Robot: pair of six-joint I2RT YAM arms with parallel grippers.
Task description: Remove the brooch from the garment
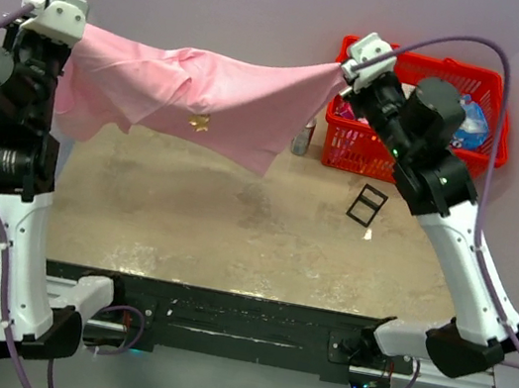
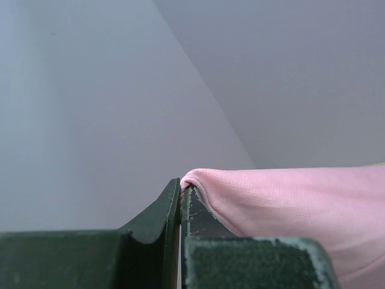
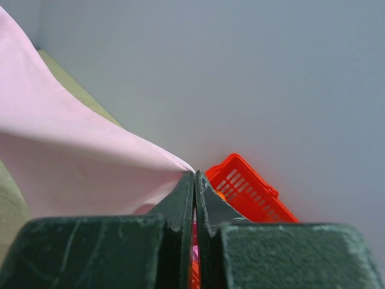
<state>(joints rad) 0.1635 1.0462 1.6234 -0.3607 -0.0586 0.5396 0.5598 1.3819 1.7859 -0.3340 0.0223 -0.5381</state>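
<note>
While the shirt is clamped across the upper frame by the left gripper and right gripper, the brooch is left unreached; were a corner released, it could be buried in sagging cloth.

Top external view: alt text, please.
A pink garment hangs stretched above the table between the left tool and right tool, both shut on it. A small golden brooch sits near its middle; a red basket stands far right.

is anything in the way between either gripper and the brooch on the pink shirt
Nothing visible covers the brooch; it sits exposed on the stretched shirt. But the left gripper and right gripper are both shut on the shirt's edges, so neither is free to reach.
</note>
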